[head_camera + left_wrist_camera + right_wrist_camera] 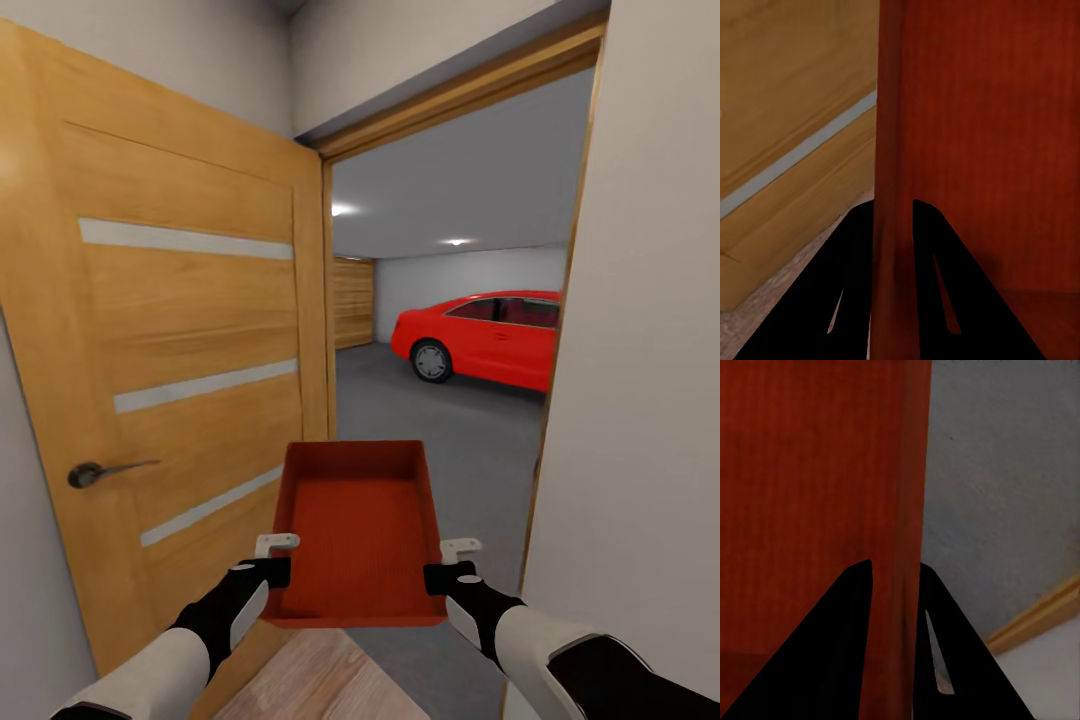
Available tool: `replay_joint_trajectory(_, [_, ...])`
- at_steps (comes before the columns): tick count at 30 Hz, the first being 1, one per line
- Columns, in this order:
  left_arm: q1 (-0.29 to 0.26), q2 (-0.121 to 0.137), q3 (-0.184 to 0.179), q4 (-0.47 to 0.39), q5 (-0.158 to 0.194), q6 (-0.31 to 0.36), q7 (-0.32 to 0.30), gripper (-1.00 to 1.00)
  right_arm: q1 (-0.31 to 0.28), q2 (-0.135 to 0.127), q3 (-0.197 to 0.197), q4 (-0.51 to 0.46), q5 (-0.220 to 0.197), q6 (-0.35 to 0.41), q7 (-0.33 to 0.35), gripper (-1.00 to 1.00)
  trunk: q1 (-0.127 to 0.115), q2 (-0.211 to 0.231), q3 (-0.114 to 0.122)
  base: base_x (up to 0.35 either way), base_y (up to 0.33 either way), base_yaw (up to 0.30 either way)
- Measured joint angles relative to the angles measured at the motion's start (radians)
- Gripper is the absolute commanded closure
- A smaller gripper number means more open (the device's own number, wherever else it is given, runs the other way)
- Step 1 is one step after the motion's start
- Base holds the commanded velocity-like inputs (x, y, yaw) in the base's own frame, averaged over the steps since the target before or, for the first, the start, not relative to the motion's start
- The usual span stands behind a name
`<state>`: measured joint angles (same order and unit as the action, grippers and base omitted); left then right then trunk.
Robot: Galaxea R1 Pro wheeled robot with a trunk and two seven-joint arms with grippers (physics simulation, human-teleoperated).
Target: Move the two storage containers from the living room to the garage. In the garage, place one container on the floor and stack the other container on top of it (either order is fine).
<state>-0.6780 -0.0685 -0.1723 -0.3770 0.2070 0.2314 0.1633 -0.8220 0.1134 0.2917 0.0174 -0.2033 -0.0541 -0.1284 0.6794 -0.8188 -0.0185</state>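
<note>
Robot stands at a doorway facing the garage [450,270]. 1 storage container [356,535], red-orange, open top up, is held level in front of the trunk, between both arms, above the threshold where wood planks [310,680] meet the dark grey floor [460,440].

Left gripper [268,572]: its 2 fingers straddle the container's left wall near the near corner and are clamped on it; the left wrist view shows the wall [894,187] pinched between the dark fingers [847,292].

Right gripper [448,578]: likewise closed on the right wall [904,510], 1 finger [840,645] inside, 1 outside.

Clearances: open wooden door [180,360] lies just beside the container's left side; its lever handle [100,472] sits further left. Right door frame [555,380] and white wall [640,350] are near the right gripper. Ahead, bare concrete runs to a red car [485,335], well apart. A slatted wooden door [353,302] shows at the back left.

No readable writing or labels on any surface.
</note>
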Motion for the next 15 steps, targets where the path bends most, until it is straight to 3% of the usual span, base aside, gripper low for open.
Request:
replay_joint_trajectory(5, [0.000,0.000,0.006,0.001,-0.006,-0.001,-0.003,1.00,0.000,0.001,0.001,0.000,-0.001,0.000,-0.002,1.00,0.000,0.000,0.000,0.248,0.236,-0.098])
replay_joint_trajectory(15, [0.000,0.001,0.003,0.001,-0.003,-0.001,-0.003,1.00,0.000,0.001,0.002,0.000,-0.001,0.000,-0.002,1.00,0.000,0.000,0.000,0.248,0.236,-0.265])
